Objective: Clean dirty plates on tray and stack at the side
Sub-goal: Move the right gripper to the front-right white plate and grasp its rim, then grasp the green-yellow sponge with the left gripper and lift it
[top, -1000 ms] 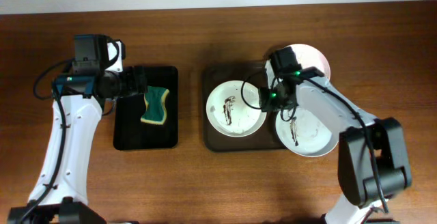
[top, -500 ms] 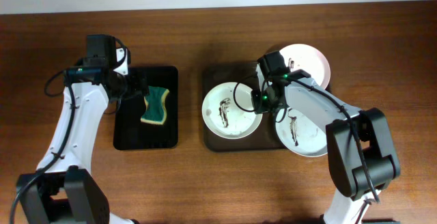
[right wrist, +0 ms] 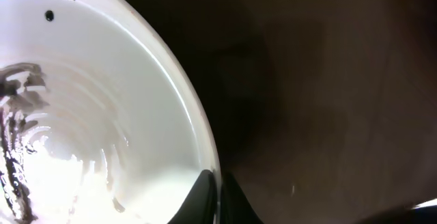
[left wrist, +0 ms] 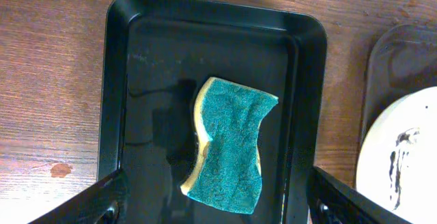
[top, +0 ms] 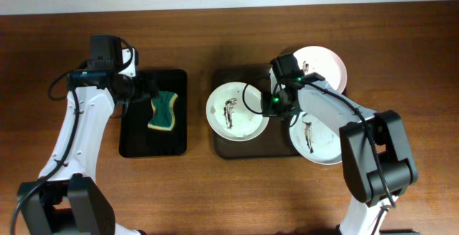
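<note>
Three white plates with dark smears lie on the dark brown tray (top: 244,147). My right gripper (top: 272,106) is shut on the right rim of the left plate (top: 237,112), which juts over the tray's left edge; the right wrist view shows that plate (right wrist: 89,128) with the rim pinched between the fingers (right wrist: 218,197). A second plate (top: 319,140) lies at the front right and a third (top: 323,64) at the back right. My left gripper (top: 147,92) is open above a green and yellow sponge (top: 163,110), also in the left wrist view (left wrist: 229,145).
The sponge lies in a smaller black tray (top: 136,138) left of the brown tray; the left wrist view shows its rim (left wrist: 113,80). A strip of bare wooden table (top: 199,113) separates the two trays.
My right gripper has dragged the left plate leftward, so it now overhangs the tray's left edge. My left arm shifted toward the sponge tray, then held still.
</note>
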Action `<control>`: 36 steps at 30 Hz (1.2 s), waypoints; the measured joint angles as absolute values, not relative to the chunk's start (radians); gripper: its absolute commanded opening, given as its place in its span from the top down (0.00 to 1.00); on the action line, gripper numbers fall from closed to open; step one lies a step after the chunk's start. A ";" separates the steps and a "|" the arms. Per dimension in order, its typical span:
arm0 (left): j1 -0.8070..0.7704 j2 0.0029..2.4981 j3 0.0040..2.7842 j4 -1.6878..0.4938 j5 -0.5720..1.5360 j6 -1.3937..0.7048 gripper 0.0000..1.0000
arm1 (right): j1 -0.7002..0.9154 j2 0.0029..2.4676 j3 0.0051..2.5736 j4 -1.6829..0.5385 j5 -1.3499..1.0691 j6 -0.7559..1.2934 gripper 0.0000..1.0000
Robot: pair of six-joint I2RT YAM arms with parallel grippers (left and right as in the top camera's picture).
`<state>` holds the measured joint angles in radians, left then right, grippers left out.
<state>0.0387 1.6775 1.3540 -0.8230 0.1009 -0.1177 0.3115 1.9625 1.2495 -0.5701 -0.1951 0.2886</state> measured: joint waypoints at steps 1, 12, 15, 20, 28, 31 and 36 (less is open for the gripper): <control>0.039 1.678 1.354 -0.823 0.101 -0.118 0.23 | 0.311 1.964 1.251 -0.570 -0.198 0.289 0.96; 0.039 1.712 1.354 -0.817 0.101 -0.118 0.18 | 0.303 1.963 1.378 -0.803 -0.089 0.293 0.75; 0.039 1.712 1.354 -0.808 0.101 -0.118 0.18 | 0.303 1.963 1.378 -0.808 -0.070 0.290 0.67; 0.039 1.712 1.354 -0.804 0.101 -0.118 0.18 | 0.303 1.964 1.378 -0.807 -0.067 0.291 0.67; 0.039 1.739 1.354 -0.803 0.101 -0.118 0.20 | 0.303 2.009 1.378 -0.786 -0.068 0.291 0.86; 0.039 1.750 1.354 -0.803 0.101 -0.117 0.20 | 0.303 2.009 1.378 -0.770 -0.068 0.292 0.87; 0.039 1.750 1.354 -0.804 0.101 -0.113 0.26 | 0.303 2.009 1.346 -0.717 -0.071 0.304 0.96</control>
<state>0.0387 1.7504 1.3540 -0.8036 0.1005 -0.1131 0.3035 2.0094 1.3464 -0.7174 -0.0711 0.3038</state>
